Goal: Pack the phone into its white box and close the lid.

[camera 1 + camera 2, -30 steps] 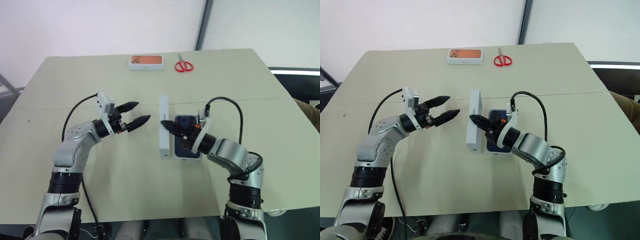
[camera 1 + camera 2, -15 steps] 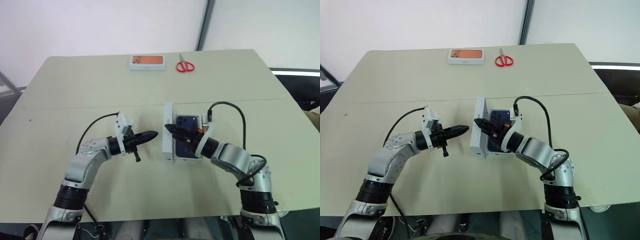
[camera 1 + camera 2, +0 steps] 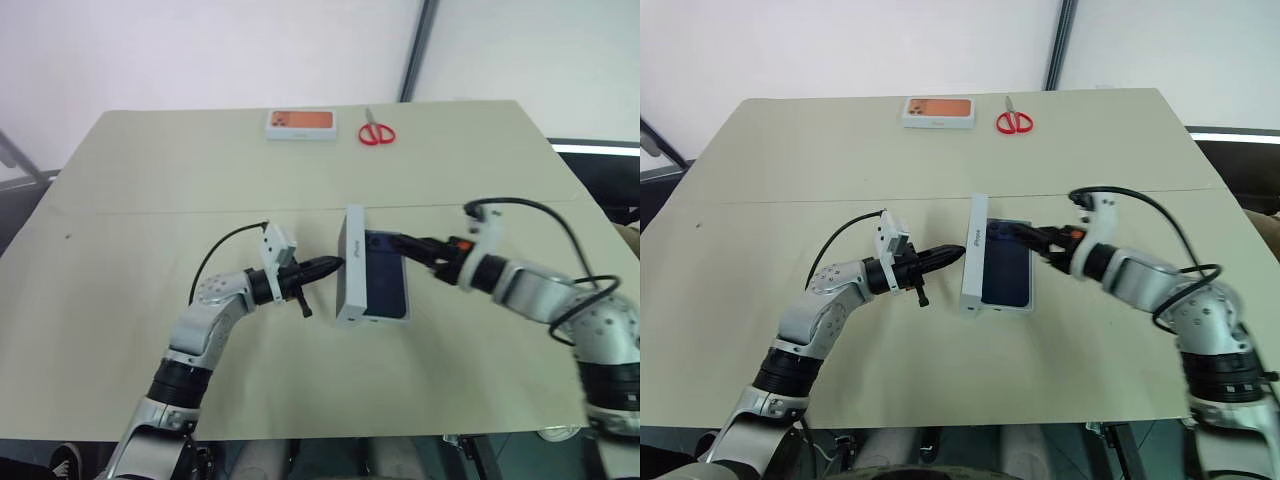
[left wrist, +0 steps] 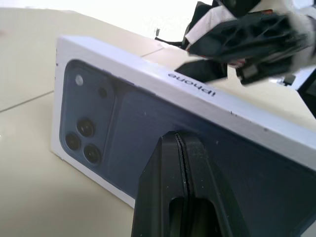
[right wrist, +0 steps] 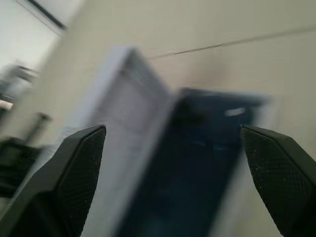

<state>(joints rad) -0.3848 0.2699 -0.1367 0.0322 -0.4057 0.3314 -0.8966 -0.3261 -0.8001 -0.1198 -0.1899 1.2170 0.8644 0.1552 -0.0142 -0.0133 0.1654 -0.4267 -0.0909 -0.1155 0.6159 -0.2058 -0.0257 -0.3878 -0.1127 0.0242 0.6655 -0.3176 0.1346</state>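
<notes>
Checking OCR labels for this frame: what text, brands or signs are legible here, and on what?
"iPhone": on the white side wall of the white cardboard lid printed with a dark blue phone picture, standing on edge, in the left wrist view.
White box with an orange top at the table's far edge: small print on its front side, too small to read.
Red-handled scissors: no text visible.
</notes>
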